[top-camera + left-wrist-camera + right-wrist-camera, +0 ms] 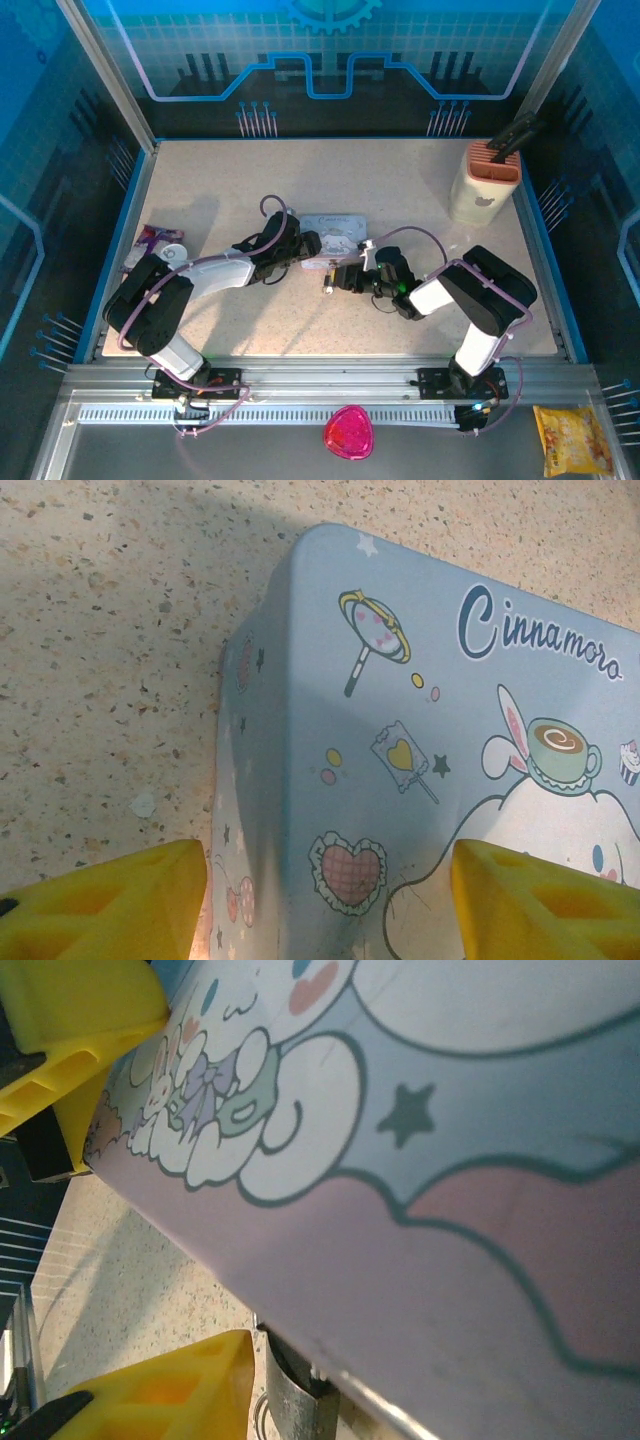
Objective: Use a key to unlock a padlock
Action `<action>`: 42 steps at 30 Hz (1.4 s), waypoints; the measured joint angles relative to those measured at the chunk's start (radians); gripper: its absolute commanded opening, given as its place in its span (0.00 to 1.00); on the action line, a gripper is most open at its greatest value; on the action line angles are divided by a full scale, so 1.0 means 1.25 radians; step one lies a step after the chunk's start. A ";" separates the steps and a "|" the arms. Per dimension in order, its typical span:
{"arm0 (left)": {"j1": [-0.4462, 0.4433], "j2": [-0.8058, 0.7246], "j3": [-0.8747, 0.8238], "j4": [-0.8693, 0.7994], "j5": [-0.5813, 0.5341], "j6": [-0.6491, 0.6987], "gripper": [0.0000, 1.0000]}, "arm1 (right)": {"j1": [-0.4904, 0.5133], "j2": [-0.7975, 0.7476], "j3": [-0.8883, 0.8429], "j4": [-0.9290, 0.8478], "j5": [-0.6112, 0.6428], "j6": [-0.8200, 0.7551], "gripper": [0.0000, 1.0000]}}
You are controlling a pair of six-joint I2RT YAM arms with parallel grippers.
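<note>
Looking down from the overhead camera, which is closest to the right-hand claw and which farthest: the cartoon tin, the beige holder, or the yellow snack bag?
From the right gripper:
1. Cartoon tin, right at its fingertips, mid-table.
2. Beige holder, back right corner of the table.
3. Yellow snack bag, off the table, front right.

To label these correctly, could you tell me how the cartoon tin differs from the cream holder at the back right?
The tin lies flat mid-table; the holder stands upright. The tin is pale blue with cartoon prints; the holder is cream. Both rest on the speckled table.
</note>
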 measured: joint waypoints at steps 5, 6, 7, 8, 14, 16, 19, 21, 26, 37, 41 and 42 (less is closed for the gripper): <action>0.000 -0.005 -0.004 -0.003 -0.004 -0.006 0.66 | 0.020 0.000 0.000 -0.001 0.038 -0.002 0.41; 0.000 -0.005 -0.004 -0.003 -0.005 -0.007 0.66 | 0.022 0.000 0.000 -0.001 0.042 -0.002 0.40; 0.000 -0.005 -0.004 -0.003 -0.005 -0.010 0.66 | 0.023 0.000 0.000 -0.001 0.045 -0.003 0.39; 0.000 -0.005 -0.004 -0.003 -0.005 -0.013 0.66 | 0.024 0.000 0.000 -0.001 0.047 -0.004 0.38; -0.001 -0.005 -0.004 -0.005 -0.009 -0.020 0.66 | 0.034 0.000 -0.004 0.003 0.053 -0.004 0.36; -0.001 -0.006 -0.004 -0.007 -0.010 -0.020 0.66 | 0.039 -0.002 -0.012 0.009 0.054 -0.005 0.35; -0.001 -0.009 -0.004 -0.013 -0.016 -0.023 0.66 | 0.045 -0.013 -0.029 0.009 0.054 -0.008 0.35; -0.001 -0.009 -0.004 -0.016 -0.020 -0.027 0.66 | 0.049 -0.022 -0.034 0.004 0.053 -0.013 0.36; -0.004 -0.009 -0.004 -0.018 -0.022 -0.042 0.66 | 0.065 -0.029 -0.034 -0.009 0.060 -0.026 0.38; -0.004 -0.013 -0.004 -0.025 -0.024 -0.057 0.65 | 0.079 -0.009 0.001 -0.031 0.084 -0.034 0.37; -0.004 -0.014 -0.004 -0.027 -0.024 -0.063 0.65 | 0.086 -0.006 0.013 -0.049 0.099 -0.042 0.31; -0.004 -0.014 -0.004 -0.027 -0.024 -0.063 0.65 | 0.087 -0.006 0.016 -0.052 0.102 -0.044 0.27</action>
